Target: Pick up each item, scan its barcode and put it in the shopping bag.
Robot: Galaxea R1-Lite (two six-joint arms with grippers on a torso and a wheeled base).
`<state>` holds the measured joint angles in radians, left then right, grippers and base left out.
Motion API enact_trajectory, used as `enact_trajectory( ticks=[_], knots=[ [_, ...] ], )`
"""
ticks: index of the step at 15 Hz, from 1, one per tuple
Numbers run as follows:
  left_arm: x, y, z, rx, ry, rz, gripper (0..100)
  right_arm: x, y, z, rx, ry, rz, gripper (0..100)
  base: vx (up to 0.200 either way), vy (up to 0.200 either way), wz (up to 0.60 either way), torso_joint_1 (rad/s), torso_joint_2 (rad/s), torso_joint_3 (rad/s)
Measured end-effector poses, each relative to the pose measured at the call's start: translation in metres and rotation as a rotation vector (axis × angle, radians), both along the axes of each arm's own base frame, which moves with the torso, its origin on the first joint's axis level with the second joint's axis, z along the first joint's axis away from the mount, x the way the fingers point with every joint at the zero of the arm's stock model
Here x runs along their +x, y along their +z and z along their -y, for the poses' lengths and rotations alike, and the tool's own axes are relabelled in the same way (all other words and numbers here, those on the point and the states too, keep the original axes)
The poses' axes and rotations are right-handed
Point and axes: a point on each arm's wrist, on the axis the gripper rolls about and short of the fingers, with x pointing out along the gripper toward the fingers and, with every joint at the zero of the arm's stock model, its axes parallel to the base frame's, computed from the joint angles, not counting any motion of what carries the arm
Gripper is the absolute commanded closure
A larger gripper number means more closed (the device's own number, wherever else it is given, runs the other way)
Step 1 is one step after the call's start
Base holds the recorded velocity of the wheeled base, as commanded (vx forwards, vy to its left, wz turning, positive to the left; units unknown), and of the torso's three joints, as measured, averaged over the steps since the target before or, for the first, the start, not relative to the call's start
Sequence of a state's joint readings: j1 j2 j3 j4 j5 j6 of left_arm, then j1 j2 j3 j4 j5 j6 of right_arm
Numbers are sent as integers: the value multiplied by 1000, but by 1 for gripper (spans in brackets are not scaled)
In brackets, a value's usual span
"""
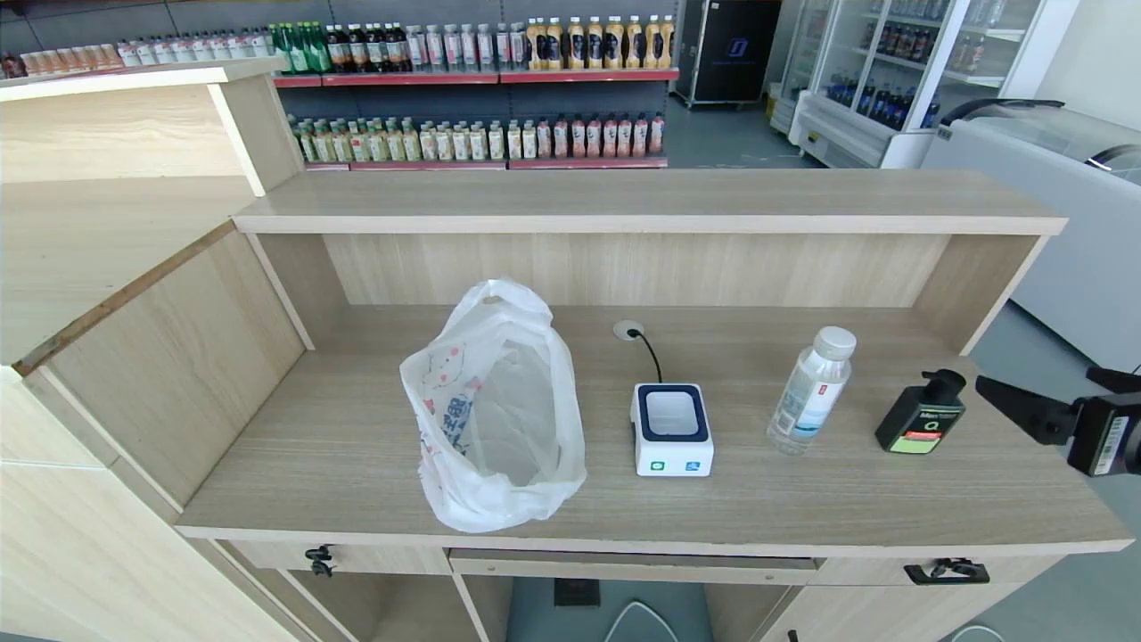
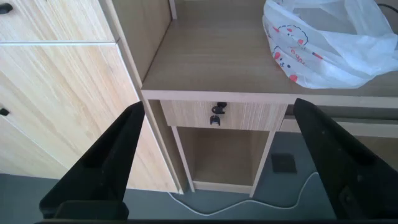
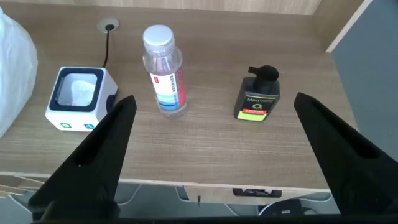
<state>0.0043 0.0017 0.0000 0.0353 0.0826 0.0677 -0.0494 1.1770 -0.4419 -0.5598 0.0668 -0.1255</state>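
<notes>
— Open anywhere?
— Wide along the bare front strip of the tabletop [image 1: 802, 499]. Narrow gaps between shopping bag [image 1: 495, 401], scanner [image 1: 673, 428], water bottle [image 1: 811, 392] and pump bottle [image 1: 923, 415].
— Blocked where?
— Walled in by the back panel [image 1: 624, 267] and 2 side panels [image 1: 196, 357], roofed at the rear by the upper shelf [image 1: 642, 201]. Scanner cable [image 1: 651, 352] trailing behind.

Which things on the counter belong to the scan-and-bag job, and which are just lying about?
Job:
- water bottle
- black pump bottle
- barcode scanner
- shopping bag

Lying about:
- key in the drawer lock
- cable hole behind the scanner
- drink shelves
- glass-door fridge
</notes>
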Motion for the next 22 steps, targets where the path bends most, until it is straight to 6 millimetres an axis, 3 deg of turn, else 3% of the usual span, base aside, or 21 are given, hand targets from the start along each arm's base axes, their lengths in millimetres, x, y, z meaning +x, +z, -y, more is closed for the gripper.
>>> enact_trajectory(
  ticks=[2, 5, 9, 12, 16, 22],
  knots=[
    [0, 0, 0, 0, 0, 0, 0, 15, -22, 0, -39, 18, -90, 0, 0, 0, 0, 0, 0, 0],
    [0, 0, 0, 0, 0, 0, 0, 13, -52, -1, -66, 34, -215, 0, 0, 0, 0, 0, 0, 0],
    [0, 0, 0, 0, 0, 0, 0, 24, -62, -1, -70, 35, -218, 0, 0, 0, 0, 0, 0, 0],
    [0, 0, 0, 0, 0, 0, 0, 53, -66, -1, -75, 39, -140, 0, 0, 0, 0, 0, 0, 0],
    [0, 0, 0, 0, 0, 0, 0, 93, -85, -10, -73, 99, -159, 0, 0, 0, 0, 0, 0, 0],
    [0, 0, 0, 0, 0, 0, 0, 131, -104, -34, -60, 222, -113, 0, 0, 0, 0, 0, 0, 0]
  ],
)
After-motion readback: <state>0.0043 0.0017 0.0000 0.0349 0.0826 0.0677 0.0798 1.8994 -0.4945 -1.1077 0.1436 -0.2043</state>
